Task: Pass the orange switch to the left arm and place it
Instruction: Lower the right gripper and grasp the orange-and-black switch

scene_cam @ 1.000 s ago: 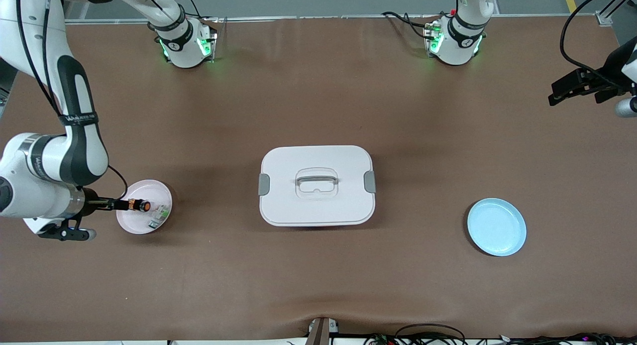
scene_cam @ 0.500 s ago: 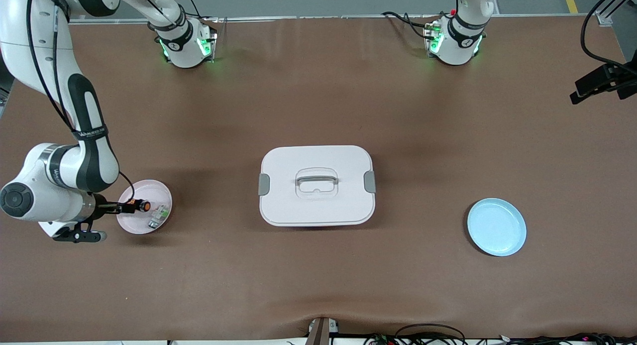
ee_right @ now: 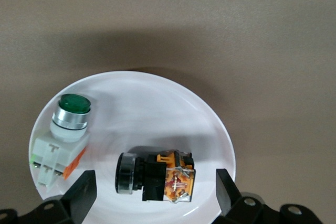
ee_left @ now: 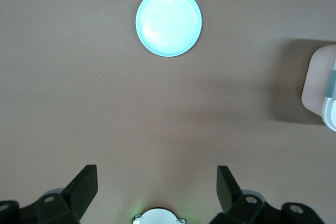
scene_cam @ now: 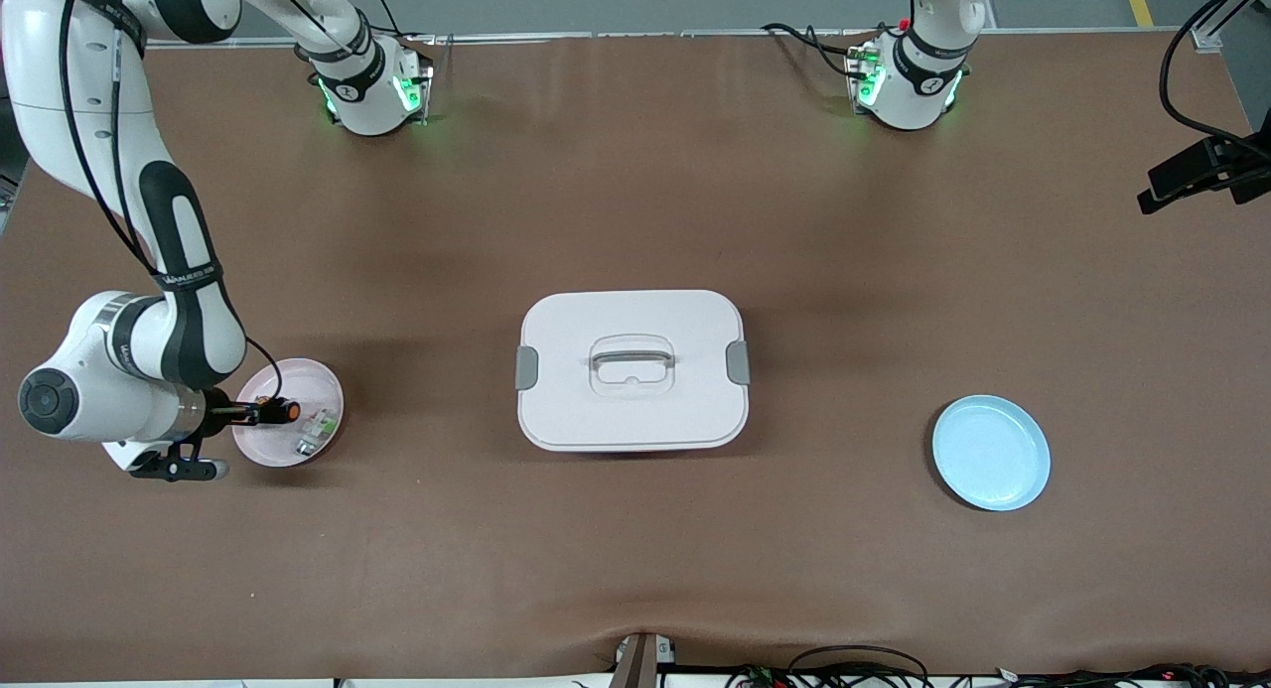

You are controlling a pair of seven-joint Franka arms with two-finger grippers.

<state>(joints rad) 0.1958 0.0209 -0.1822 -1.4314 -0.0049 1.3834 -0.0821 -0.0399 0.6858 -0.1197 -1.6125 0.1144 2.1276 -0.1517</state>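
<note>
The orange switch (ee_right: 156, 177) lies on its side in the pink plate (ee_right: 157, 90), black body and orange contact block showing. My right gripper (ee_right: 155, 182) is open just over the plate, with one finger (ee_right: 80, 192) on each side of the switch and not touching it. From the front, the switch (scene_cam: 280, 410) shows at the tip of the right hand, on the pink plate (scene_cam: 298, 378) at the right arm's end. The white box (scene_cam: 633, 370) stands in the table's middle. My left gripper (ee_left: 156, 174) hangs open and empty, high over the left arm's end.
A green-and-white part (ee_right: 62, 135) shares the pink plate beside the switch. A blue plate (scene_cam: 991, 453) lies at the left arm's end, also seen as the blue plate (ee_left: 168, 22) in the left wrist view. A corner of the box (ee_left: 321, 85) shows there too.
The right hand has shifted a little toward the pink plate, its fingers still open around the switch. The left gripper has drawn back toward the table's end.
</note>
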